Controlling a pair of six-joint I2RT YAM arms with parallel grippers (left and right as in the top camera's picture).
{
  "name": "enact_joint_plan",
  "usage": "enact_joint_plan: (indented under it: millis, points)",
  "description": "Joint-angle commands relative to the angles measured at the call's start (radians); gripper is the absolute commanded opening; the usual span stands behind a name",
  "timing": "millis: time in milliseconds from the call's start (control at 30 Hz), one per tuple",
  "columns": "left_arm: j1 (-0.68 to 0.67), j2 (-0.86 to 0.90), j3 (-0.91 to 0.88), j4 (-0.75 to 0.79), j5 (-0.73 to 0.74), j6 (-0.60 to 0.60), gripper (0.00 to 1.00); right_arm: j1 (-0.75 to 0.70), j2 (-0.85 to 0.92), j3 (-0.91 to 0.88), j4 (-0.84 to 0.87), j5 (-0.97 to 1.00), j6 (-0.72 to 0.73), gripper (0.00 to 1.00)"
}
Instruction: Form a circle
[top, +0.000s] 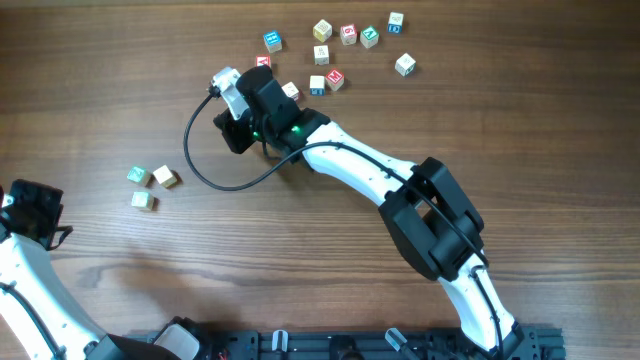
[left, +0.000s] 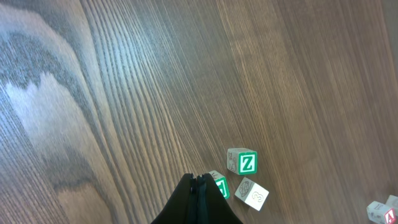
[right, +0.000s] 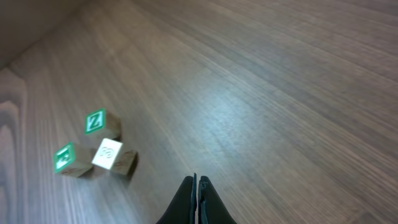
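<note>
Two grippers, and I read both as closed with their jaws pressed flat together. The left gripper (left: 198, 179) sits raised at my near left corner of the wooden table (top: 480, 100). In its wrist view the cluster of three letter cubes (top: 150, 186) lies just beyond and to the right of the fingertips, not touching them. One cube shows a green Z (left: 242, 162), a second green-faced cube (left: 219, 185) lies partly behind the fingers, and a pale cube (left: 254, 193) is tilted beside it. They make a loose triangle, no ring. Farther in, the right gripper (right: 196, 179) hangs over bare wood mid-table, well apart from the cluster, a black cable (top: 200, 165) looping from its wrist. Farthest off, the larger scatter of letter cubes (top: 335, 50) lies past that arm.
</note>
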Motion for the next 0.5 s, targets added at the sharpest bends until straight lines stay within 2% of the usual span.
enact_joint_plan:
  millis: [0,133,267,367,467]
  points:
    - [0.004,0.005,0.007,-0.001,0.015,0.02,0.04,0.009,0.024,0.003,-0.002,-0.085,-0.019,0.05]
    - [0.004,0.005,0.007,-0.031,0.024,0.02,0.04,0.038,0.063,0.003,0.056,-0.093,0.047,0.05]
    - [0.004,0.005,0.007,0.006,0.024,0.02,0.04,0.066,0.125,0.003,0.27,0.046,0.248,0.04]
    - [0.004,0.005,0.007,0.006,0.024,0.02,0.04,0.069,0.165,0.004,0.177,0.028,0.162,0.05]
    - [0.004,0.005,0.007,0.001,0.024,0.02,0.04,0.056,0.171,0.006,0.064,-0.047,0.007,0.04]
